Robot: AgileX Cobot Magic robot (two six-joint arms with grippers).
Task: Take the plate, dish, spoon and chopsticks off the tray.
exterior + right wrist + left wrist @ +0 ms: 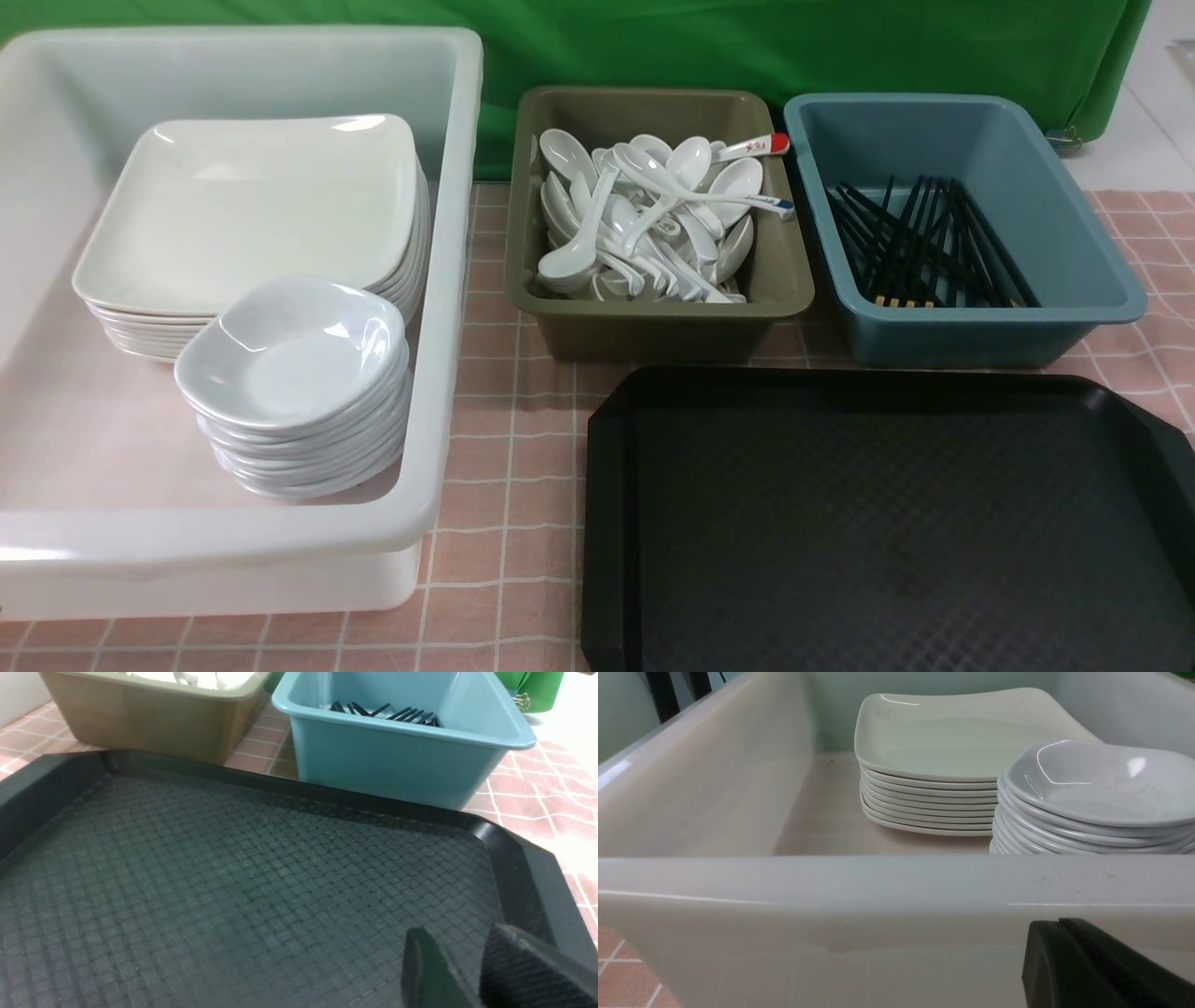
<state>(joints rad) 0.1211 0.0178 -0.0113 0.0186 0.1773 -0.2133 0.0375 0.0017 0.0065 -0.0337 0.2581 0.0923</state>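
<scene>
Right gripper [460,970]: two black ribbed fingers [528,970] with a clear gap between them, nothing in the gap, hanging over the near right part of the tray.

Left gripper [1092,970]: fingers pressed together, empty, in front of the near outer wall of the white tub [896,891].

Tray [887,523]: black, diamond-textured, cut corners, raised rim; surface bare. It lies on the pink checked tablecloth [504,485], nearest the robot, on the right side.

White tub, left of the tray: holds two stacks.
- Plate [252,210]: large, white, rounded-square, topmost of the plate stack at the back of the tub.
- Dish [294,350]: small, bluish-white, topmost of the dish stack, in front of the plates and just beside them.

Olive bin [658,322]: behind the tray's left end; filled with a heap of white spoons.
- Spoon [747,198]: blue-tipped handle, lying across the top of the heap, tip toward the bin's right wall.
- Red-tipped spoon [761,147]: at the bin's far right corner.

Blue bin [971,331]: right of the olive bin, behind the tray.
- Chopsticks [924,243]: black sticks lying in a loose bundle on the bin's floor; the task's own pair cannot be told from the rest.

Green cloth [747,47]: hangs behind the bins.
</scene>
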